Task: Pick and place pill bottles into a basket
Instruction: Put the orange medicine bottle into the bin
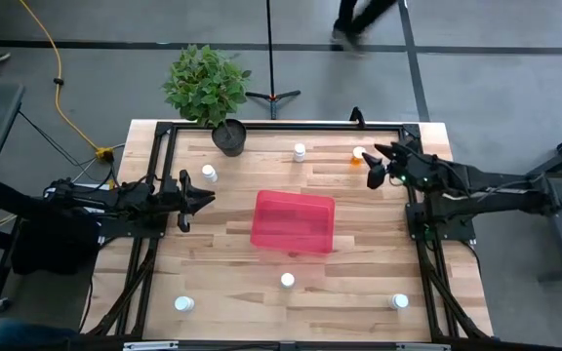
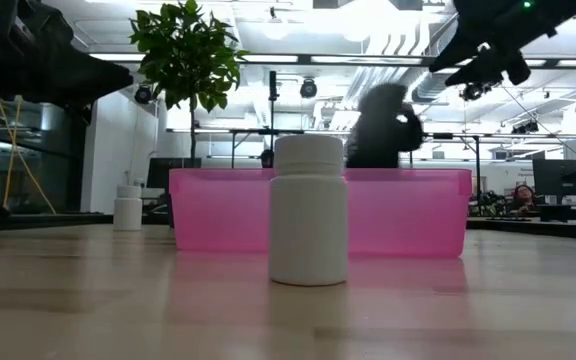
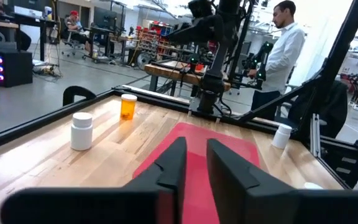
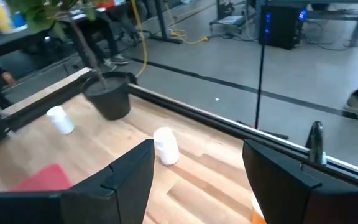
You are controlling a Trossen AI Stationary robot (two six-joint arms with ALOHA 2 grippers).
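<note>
Pill bottles stand scattered on the desk around the basket — left hand empty, nearly closed; right hand open beside the orange bottle.

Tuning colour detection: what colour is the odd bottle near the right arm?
Orange body, white cap. Clearest in the left wrist view.

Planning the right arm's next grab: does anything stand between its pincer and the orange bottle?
Nothing visible does. The right pincer hangs open just beside the orange bottle at the table's far edge, with only bare wood between them. The nearest white bottle stands farther off toward the plant pot.
</note>
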